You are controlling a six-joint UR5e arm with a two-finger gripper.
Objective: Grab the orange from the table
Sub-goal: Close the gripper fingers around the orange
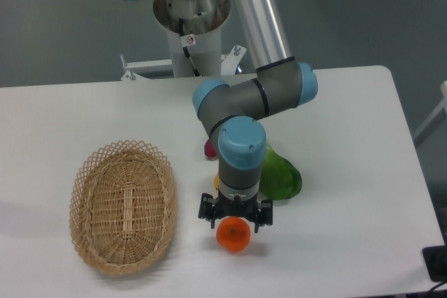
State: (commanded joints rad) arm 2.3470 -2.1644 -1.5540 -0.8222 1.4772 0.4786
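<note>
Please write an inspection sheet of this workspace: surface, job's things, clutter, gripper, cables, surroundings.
Surface: white table, no spills seen.
Job's things: orange on the table near its front edge, under the gripper.
Clutter: wicker basket at left; green fruit, a purple item and a yellow item mostly hidden behind the arm.
Gripper: gripper directly over the orange, fingers either side; open.
Cables: black cable on the base column.
Surroundings: grey floor.

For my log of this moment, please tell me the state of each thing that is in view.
orange: on the table, right under the gripper, not lifted.
gripper: open, fingers on either side of the orange.
basket: upright, empty.
green fruit: lying on the table, partly behind the arm.
purple sweet potato: mostly hidden by the arm.
</note>
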